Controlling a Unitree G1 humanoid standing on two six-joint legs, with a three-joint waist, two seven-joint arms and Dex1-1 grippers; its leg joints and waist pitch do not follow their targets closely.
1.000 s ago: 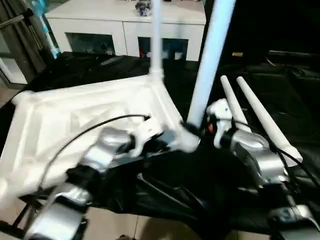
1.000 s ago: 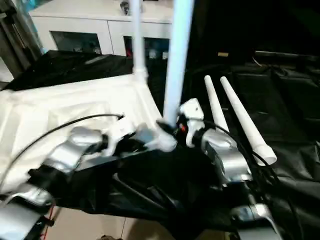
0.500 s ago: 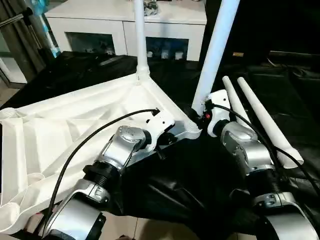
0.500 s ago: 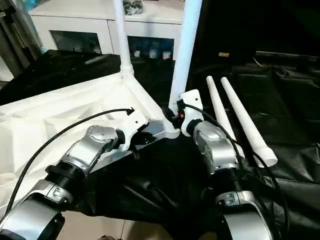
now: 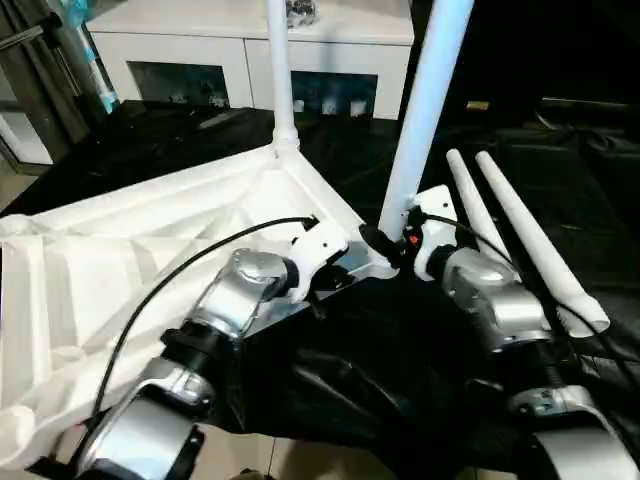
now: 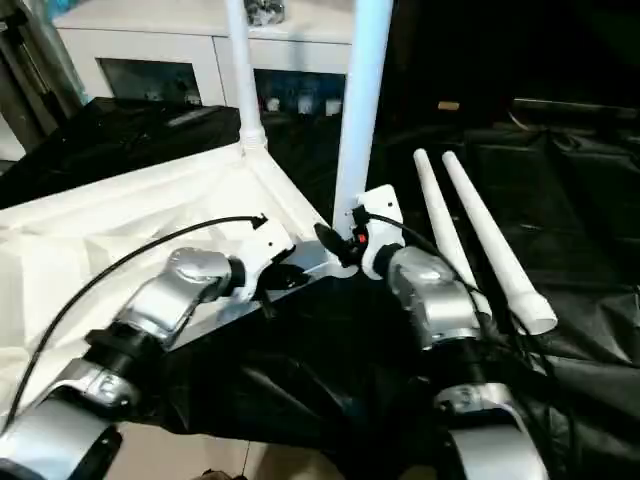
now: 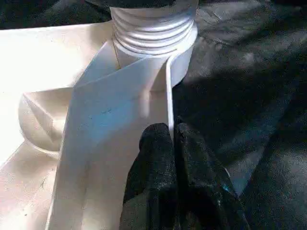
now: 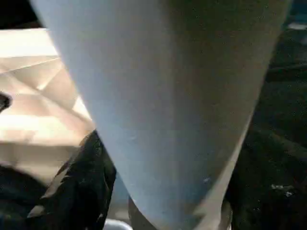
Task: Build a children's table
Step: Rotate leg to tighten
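The white tabletop (image 5: 120, 260) lies underside up on black cloth. Two white legs stand upright in its corner sockets, a far one (image 5: 280, 80) and a near one (image 5: 425, 110). My right gripper (image 5: 392, 238) is at the base of the near leg (image 8: 163, 96) with its jaws either side of it. It is open, and one black finger (image 5: 370, 238) stands a little off the tube. My left gripper (image 7: 171, 136) is shut on the tabletop's thin rim, just beside the ribbed collar (image 7: 153, 28) of the near socket.
Two loose white legs (image 5: 530, 240) lie side by side on the black cloth to the right. A white cabinet (image 5: 250, 40) with glass doors stands behind the work. The cloth's front edge drops to the floor in front of me.
My right gripper's jaws have widened around the near leg, which still stands in its socket. The left gripper keeps its hold on the rim. The camera has shifted slightly.
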